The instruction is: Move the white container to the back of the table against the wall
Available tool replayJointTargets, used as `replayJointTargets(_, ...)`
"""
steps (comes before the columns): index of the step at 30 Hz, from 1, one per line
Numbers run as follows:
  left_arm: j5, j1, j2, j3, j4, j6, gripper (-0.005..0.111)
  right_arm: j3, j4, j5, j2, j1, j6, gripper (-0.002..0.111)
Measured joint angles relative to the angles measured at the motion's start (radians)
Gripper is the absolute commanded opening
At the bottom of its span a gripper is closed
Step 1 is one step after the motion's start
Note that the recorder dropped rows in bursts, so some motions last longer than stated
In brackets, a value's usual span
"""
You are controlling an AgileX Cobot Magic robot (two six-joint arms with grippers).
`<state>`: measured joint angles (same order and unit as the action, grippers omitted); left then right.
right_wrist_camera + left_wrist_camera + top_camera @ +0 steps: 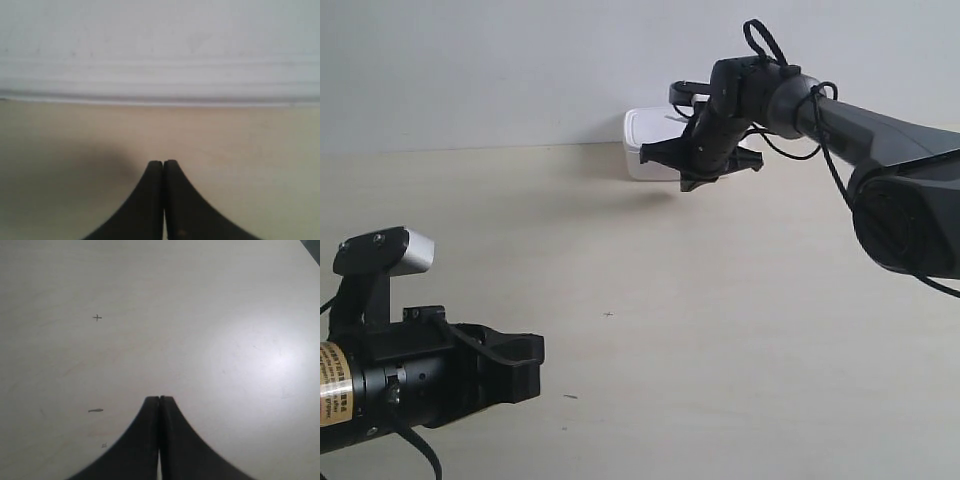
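Operator: White container (646,135), where does it sit?

Me: At about twelve o'clock on the table (740,330) in the exterior view, at the far edge where the wall (500,70) rises behind it. Its lid is on. Whether its back touches the wall, I cannot tell.

Operator: And your right gripper?

Me: My right gripper (163,164) hangs just in front of the white container, toward its three o'clock end, and my arm hides that end. The fingers are pressed together tip to tip with nothing between them. A soft shadow lies on the table below. My right wrist view shows a blurred white face with faint level lines close ahead — bare table in front of it.

Operator: The left one?

Me: My left gripper (159,400) is down at eight o'clock in the exterior view, well apart from the container. Its fingers lie flat against each other, and they hold nothing either. Beyond them on the table are a small cross mark (97,317) and, nearer the fingers, a short dark speck (95,410).
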<state>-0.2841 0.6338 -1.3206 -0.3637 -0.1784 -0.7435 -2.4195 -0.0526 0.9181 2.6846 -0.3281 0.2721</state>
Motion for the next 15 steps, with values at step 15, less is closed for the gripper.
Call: replayJointTargets(15,0.0,0.0,0.03,0.048,0.004,0.002,0.0,0.0,0.245,0.288,-0.09,-0.097,0.071,0.0)
